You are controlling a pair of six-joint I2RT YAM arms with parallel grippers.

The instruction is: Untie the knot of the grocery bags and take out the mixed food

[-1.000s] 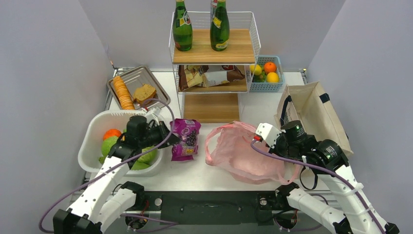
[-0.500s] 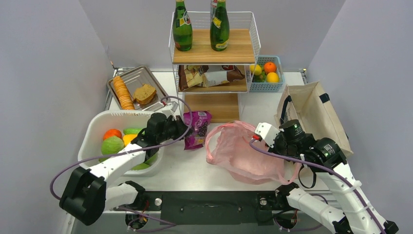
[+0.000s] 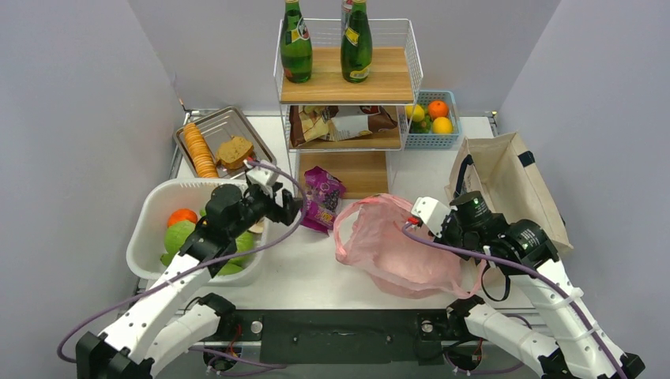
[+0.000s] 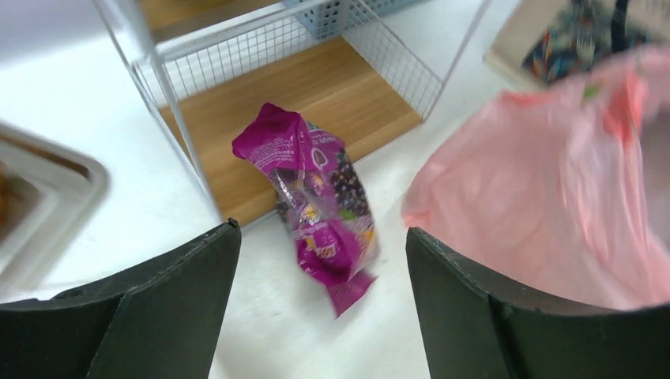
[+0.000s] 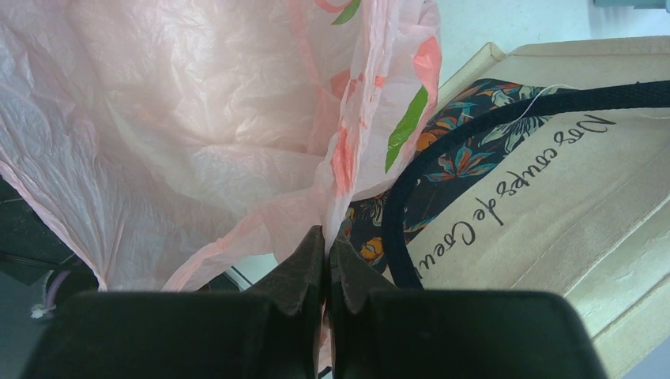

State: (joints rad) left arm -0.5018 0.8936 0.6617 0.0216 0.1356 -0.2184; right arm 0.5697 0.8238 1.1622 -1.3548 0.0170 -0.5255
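Left gripper spread open, clear of purple snack packet on white counter at foot of wire shelf rack, right gripper pinched shut on thin translucent pink plastic bag

Overhead camera looks down; both close wrist cameras share pink bag.

Bright, even light is cast from above, and only soft, faint shadows are left on the white table. In the left wrist view the purple packet is smeared by motion blur, and the pink bag at 3 o'clock is softened too. In the right wrist view the bag is lit through and rendered sharply; the dark foreground at 6 o'clock is blurred.
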